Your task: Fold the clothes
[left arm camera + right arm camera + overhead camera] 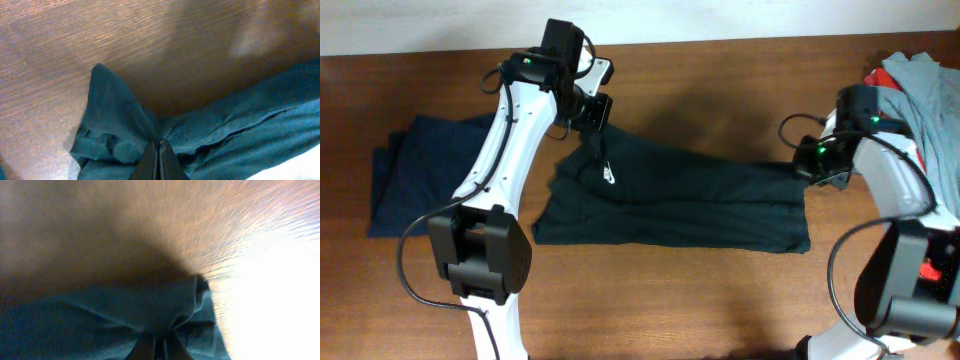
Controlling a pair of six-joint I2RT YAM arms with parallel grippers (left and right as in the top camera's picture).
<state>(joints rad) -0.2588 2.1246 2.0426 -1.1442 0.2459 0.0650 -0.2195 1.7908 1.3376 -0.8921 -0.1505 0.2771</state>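
A dark teal garment (670, 200) with a small white logo lies spread across the middle of the wooden table. My left gripper (592, 118) is shut on its upper left corner, which shows bunched at my fingertips (158, 146) in the left wrist view. My right gripper (808, 166) is shut on its upper right corner; the cloth (150, 310) gathers around my fingers (160, 345) in the right wrist view. The upper edge is lifted and pulled between both grippers.
A folded dark blue garment (415, 170) lies at the left of the table. A pile of grey and red clothes (925, 90) sits at the far right edge. The wooden table (720, 80) shows bare behind the garment.
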